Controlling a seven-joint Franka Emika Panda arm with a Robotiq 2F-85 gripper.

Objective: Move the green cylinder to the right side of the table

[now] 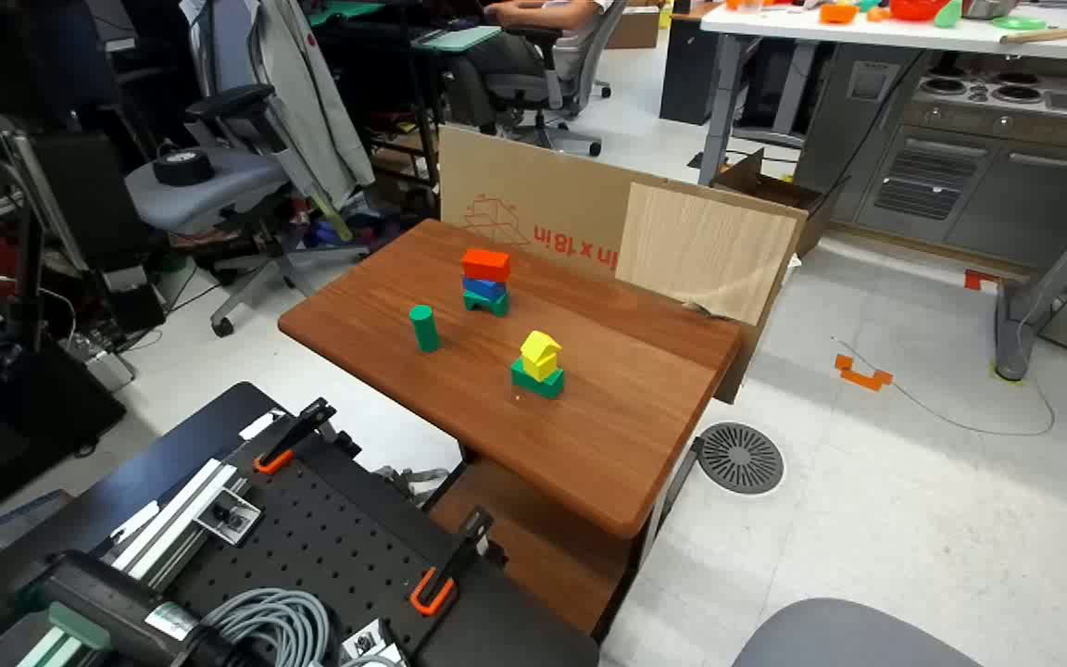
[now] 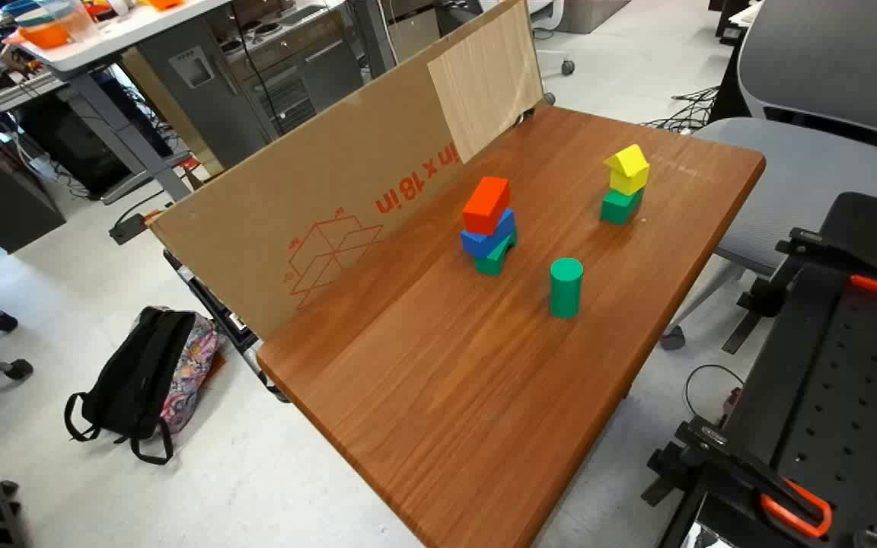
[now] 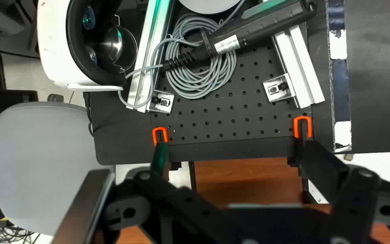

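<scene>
The green cylinder [image 1: 424, 330] stands upright by itself on the brown wooden table [image 1: 608, 445]. It also stands on the table [image 2: 438, 411] in an exterior view, where the cylinder [image 2: 566, 289] is in front of the red, blue and green stack. My gripper [image 3: 235, 152] shows in the wrist view and one exterior view. Its two fingers are wide apart with nothing between them. It hangs above the robot's black mounting bench, away from the cylinder. The cylinder is out of view in the wrist view. The arm shows in only one exterior view.
A red block on blue and green blocks [image 1: 485, 269] stands near the cylinder. A yellow stack on a green block [image 2: 626, 175] stands further along. A cardboard panel [image 1: 543, 199] lines the table's far edge. The black bench [image 3: 222, 118] carries orange-tipped clamps and coiled cable [image 3: 198, 81].
</scene>
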